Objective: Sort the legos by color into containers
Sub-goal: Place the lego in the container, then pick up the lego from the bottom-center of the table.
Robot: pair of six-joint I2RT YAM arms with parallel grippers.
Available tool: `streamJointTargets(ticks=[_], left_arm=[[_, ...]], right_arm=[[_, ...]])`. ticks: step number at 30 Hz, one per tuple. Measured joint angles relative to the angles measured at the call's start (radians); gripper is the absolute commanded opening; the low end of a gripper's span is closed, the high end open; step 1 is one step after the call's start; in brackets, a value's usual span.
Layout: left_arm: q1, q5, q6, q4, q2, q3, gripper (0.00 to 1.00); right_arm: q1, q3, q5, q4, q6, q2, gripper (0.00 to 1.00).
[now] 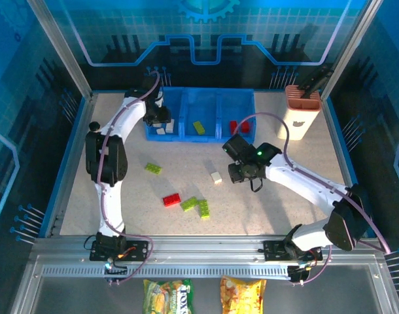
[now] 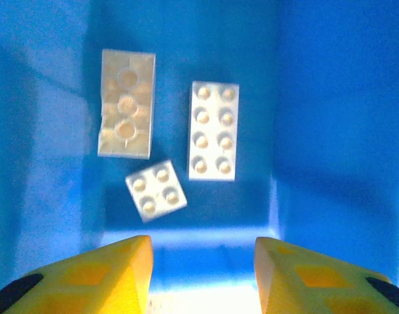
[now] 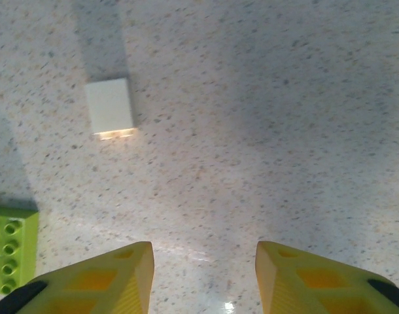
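The blue tray (image 1: 184,134) has three containers side by side at the back of the table. My left gripper (image 1: 159,120) hangs open over the left one, nothing between its fingers (image 2: 201,261). Below it lie three white legos: an upturned one (image 2: 126,104), a long one (image 2: 214,131) and a small square one (image 2: 156,189). The middle container holds a green lego (image 1: 199,127), the right one red legos (image 1: 239,125). My right gripper (image 1: 233,174) is open and empty (image 3: 204,268) above the table, right of a loose white lego (image 1: 216,176) (image 3: 110,106).
Loose on the table are a green lego (image 1: 153,168), a red lego (image 1: 171,199) and two green ones (image 1: 189,203) (image 1: 203,208); a green one (image 3: 10,248) sits at the right wrist view's left edge. A white-and-terracotta holder (image 1: 300,112) stands at the back right.
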Motion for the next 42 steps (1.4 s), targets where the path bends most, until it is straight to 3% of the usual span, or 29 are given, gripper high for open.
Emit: streamJointTargets(ticks=[20,29,42], left_arm=[[0.047,0.041,-0.023,-0.020,-0.386,-0.363,0.46],[0.074,0.040,0.009,-0.039,-0.487,-0.442,0.47],[0.077,0.040,0.032,0.045,-0.492,-0.569,0.48]], right_arm=[[0.355,0.145,-0.072,0.061,0.203,0.316,0.46],[0.375,0.116,-0.121,0.097,0.317,0.359,0.48],[0.375,0.091,-0.151,0.129,0.388,0.463,0.45]])
